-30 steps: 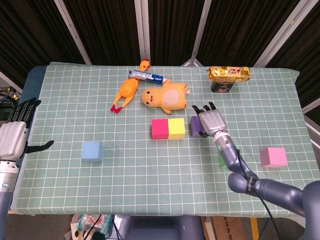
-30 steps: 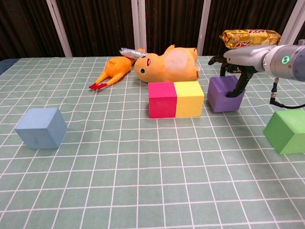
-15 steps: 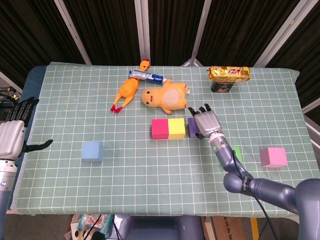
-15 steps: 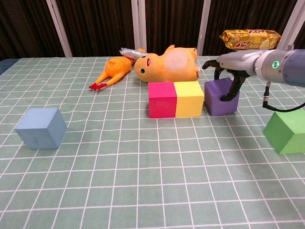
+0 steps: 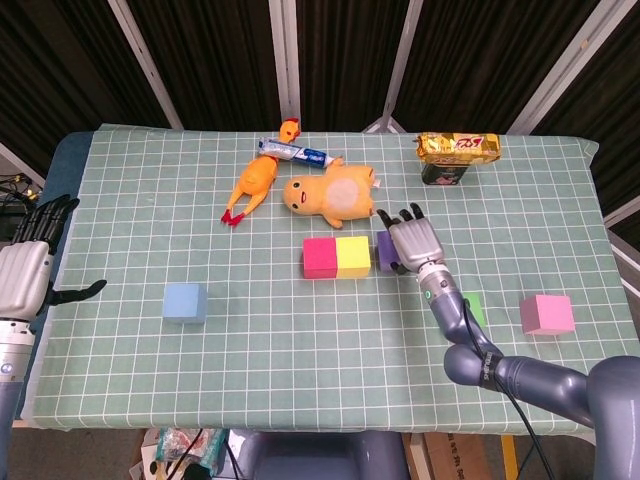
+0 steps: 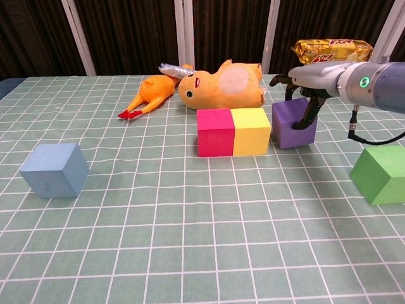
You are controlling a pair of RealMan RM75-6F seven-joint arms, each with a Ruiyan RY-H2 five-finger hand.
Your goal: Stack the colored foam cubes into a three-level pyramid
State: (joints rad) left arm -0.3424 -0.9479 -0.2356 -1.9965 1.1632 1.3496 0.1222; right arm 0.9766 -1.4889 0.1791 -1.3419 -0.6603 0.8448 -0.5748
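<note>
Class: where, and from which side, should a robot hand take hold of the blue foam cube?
Probably from above, fingers closing on two opposite upright faces of the blue foam cube. It sits flat and alone on the table, so all of its sides are free.

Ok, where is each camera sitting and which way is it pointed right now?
Head view: high, looking steeply down on the whole table; shows the left hand at the left edge and the right hand on the purple cube.
Chest view: lower, but well above the table, looking forward and down across it; shows only the right hand and forearm.
Shared: purple cube, pink-yellow pair, blue cube, green cube, toys.
</note>
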